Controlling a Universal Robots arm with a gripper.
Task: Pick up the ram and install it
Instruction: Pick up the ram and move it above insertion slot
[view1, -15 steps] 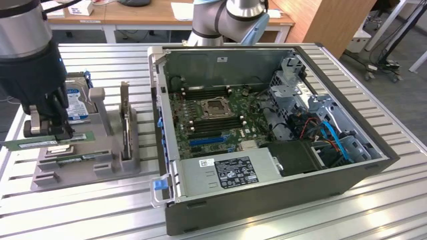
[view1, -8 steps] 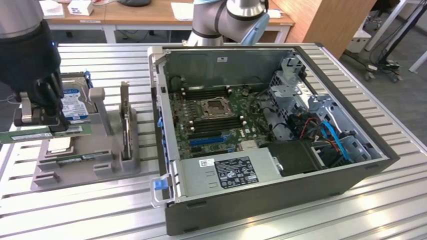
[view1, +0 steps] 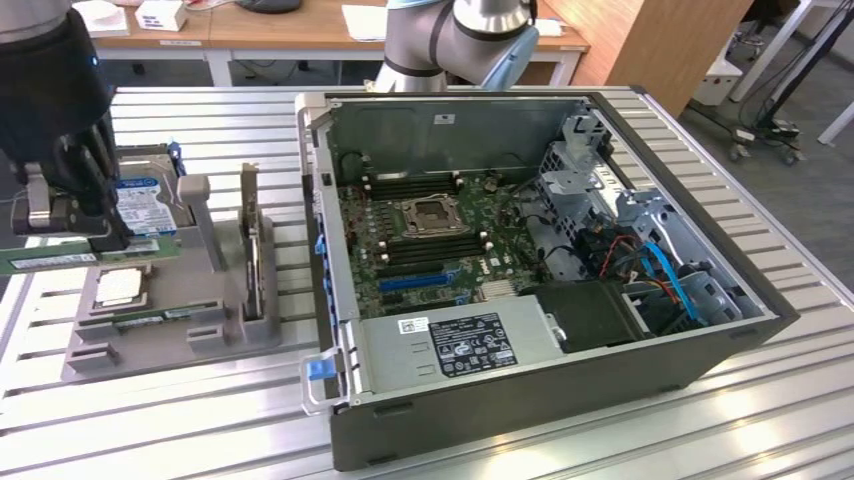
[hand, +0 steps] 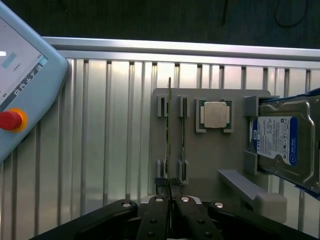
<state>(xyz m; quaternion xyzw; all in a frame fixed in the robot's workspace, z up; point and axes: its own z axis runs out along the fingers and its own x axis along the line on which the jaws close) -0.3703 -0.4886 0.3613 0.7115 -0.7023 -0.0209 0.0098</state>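
The ram (view1: 54, 260) is a long green stick, and my gripper (view1: 67, 240) is shut on it at the exterior view's left, over the left end of the grey parts holder (view1: 200, 320). From the wrist, the ram (hand: 169, 130) appears edge-on as a thin line running out from between my closed fingers (hand: 157, 212), lined up with the holder's outer pair of slots (hand: 162, 107). At the exterior view's right, the open computer case (view1: 534, 400) lies with its motherboard (view1: 414, 235) exposed.
The holder also carries a processor (hand: 216, 115), a blue-labelled hard drive (hand: 280, 142), a dark expansion card (view1: 251, 240) and a second thin stick (hand: 183, 132). A teach pendant (hand: 20, 85) lies on the slatted table (hand: 115, 140). Desks stand behind.
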